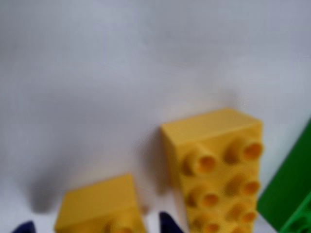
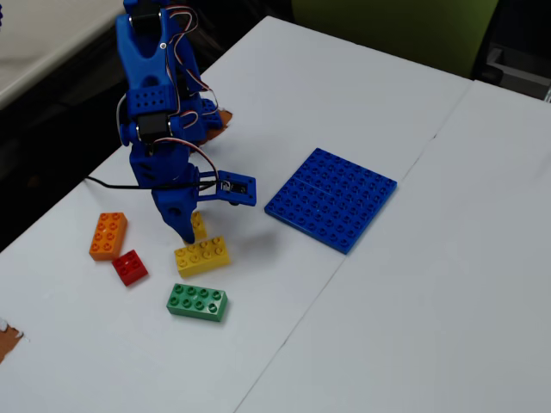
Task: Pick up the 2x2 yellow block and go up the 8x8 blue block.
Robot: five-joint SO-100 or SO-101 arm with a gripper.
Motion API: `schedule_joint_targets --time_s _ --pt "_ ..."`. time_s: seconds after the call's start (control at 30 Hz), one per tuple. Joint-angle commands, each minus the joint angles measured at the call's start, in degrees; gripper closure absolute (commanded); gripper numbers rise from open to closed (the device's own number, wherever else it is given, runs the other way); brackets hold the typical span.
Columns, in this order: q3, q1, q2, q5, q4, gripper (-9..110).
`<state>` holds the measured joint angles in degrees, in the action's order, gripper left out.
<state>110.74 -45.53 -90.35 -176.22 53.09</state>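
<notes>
In the wrist view the 2x2 yellow block point(image 1: 99, 204) lies at the bottom edge, between my two dark blue fingertips point(image 1: 167, 223). My gripper point(image 1: 96, 226) is open and straddles it, with white table showing on both sides of the block. From the fixed view, the gripper point(image 2: 187, 234) points down at the table and hides most of the small yellow block point(image 2: 200, 224). The 8x8 blue block point(image 2: 331, 199) lies flat to the right, well apart from the gripper.
A longer yellow brick point(image 2: 201, 255) lies just in front of the small one and also shows in the wrist view point(image 1: 218, 170). A green brick point(image 2: 197, 302), a red brick point(image 2: 130, 268) and an orange brick point(image 2: 108, 235) lie nearby. The table's left edge is close.
</notes>
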Motion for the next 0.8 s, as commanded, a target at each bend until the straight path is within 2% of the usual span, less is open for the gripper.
schedule_joint_targets --time_s 0.0,0.37,0.5,0.6,0.77 --pt "0.2 0.6 -1.3 -24.3 -0.6 74" --pt "1.9 0.4 -3.3 -22.1 -0.1 92" --pt "4.0 0.3 -7.4 -18.4 1.3 97" --pt "7.0 0.1 -15.6 -10.1 4.1 99" --pt "6.2 0.7 -29.4 9.8 17.5 100"
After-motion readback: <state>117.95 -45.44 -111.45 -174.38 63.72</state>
